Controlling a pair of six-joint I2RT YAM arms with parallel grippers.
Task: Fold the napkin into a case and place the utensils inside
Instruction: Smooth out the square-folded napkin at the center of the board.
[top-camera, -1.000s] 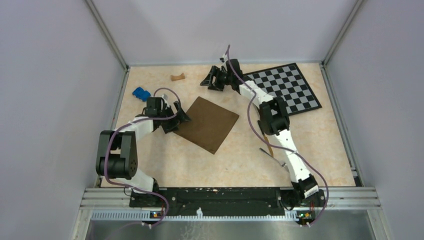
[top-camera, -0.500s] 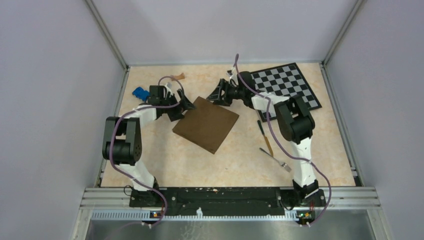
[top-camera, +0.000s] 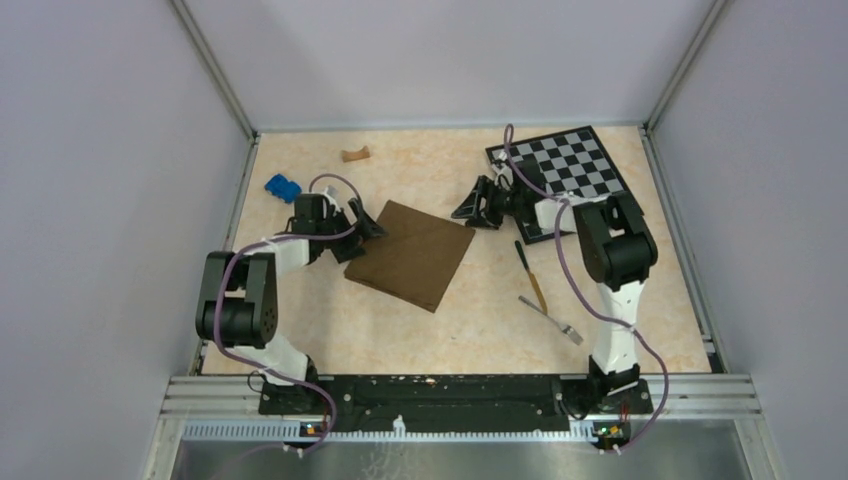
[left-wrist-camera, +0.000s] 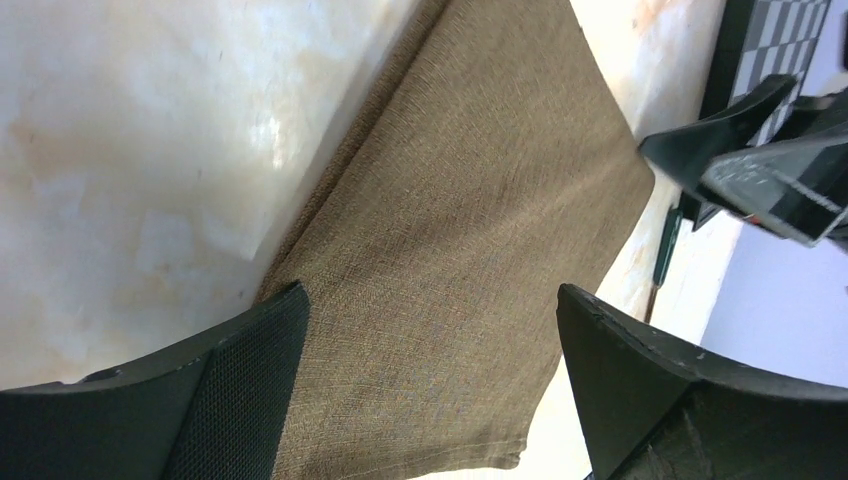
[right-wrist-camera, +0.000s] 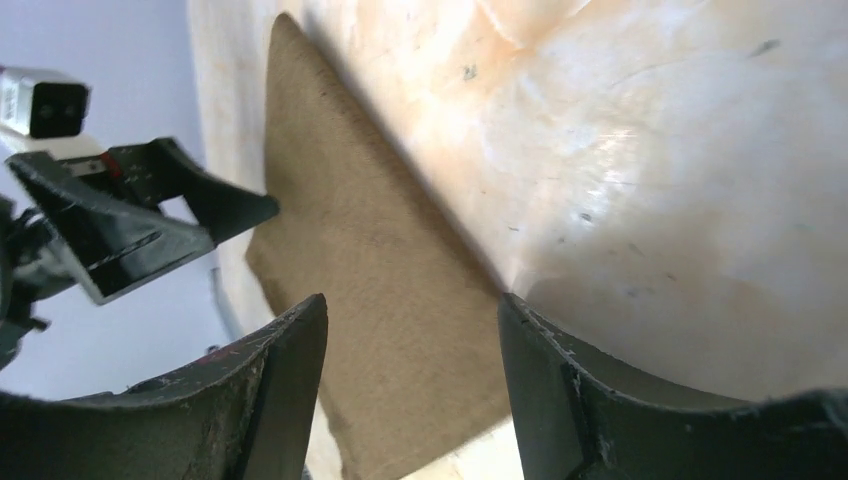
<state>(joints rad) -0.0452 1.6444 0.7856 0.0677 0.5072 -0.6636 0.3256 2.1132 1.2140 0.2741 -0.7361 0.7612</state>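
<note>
My left pincer (top-camera: 360, 238) gapes wide at the left corner of the thin dark-brown cloth napkin (top-camera: 412, 255), mid-frame. My right pincer (top-camera: 468, 208) is spread open at its upper-right corner. The top view shows the silver metal fork (top-camera: 550, 318) and the slim dark-bladed knife (top-camera: 531, 275), lower right.

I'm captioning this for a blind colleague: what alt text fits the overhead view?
A brown napkin lies on a tan table, the open left gripper at its far-left edge and the open right gripper just off its right corner. A knife and fork lie to its right, near a checkerboard.
</note>
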